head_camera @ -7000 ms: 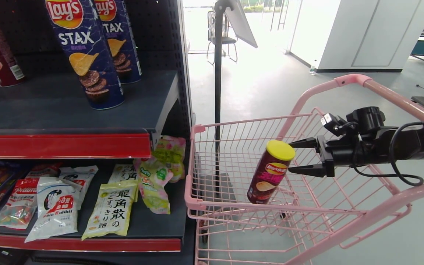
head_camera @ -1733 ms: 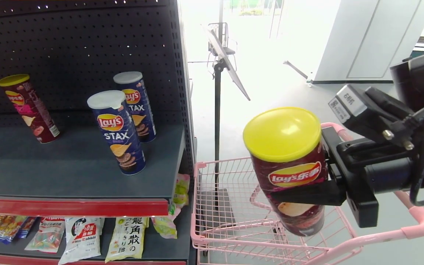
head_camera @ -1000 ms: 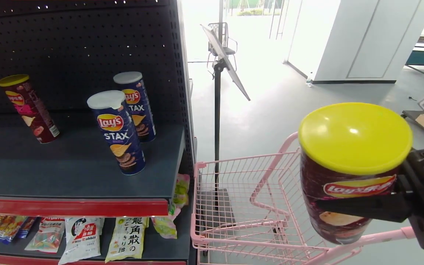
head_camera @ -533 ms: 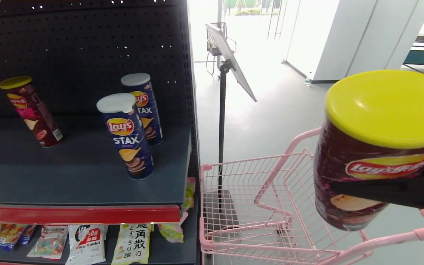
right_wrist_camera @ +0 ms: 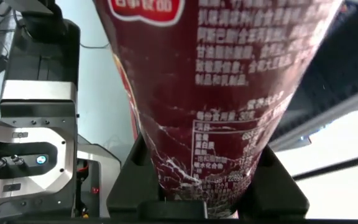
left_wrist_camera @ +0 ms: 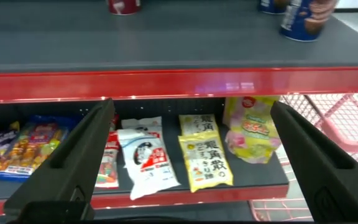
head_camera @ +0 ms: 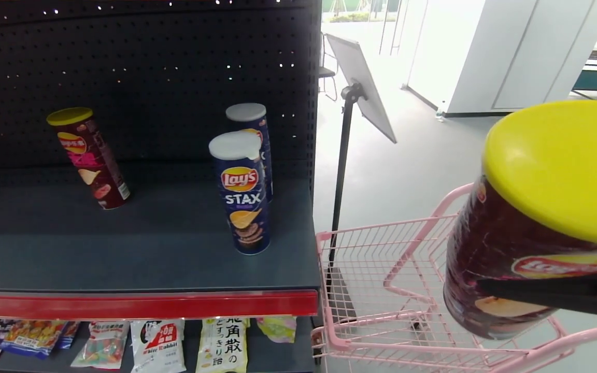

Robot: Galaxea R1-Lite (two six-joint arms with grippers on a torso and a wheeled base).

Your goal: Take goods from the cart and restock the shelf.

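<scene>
Within the right end effector (right_wrist_camera: 204,186) sits the chip can (head_camera: 490,243).

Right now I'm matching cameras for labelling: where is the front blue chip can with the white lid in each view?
Head view: front blue chip can upright on the upper shelf, near its right end.
Left wrist view: its base, above the red shelf strip.
Right wrist view: not in it.
Landmark: that red shelf strip.

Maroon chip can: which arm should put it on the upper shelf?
Right. The right gripper is shut on the maroon chip can, held by the cart beside the upper shelf, which has bare space. The left gripper is open and empty, facing the lower shelf.
</scene>
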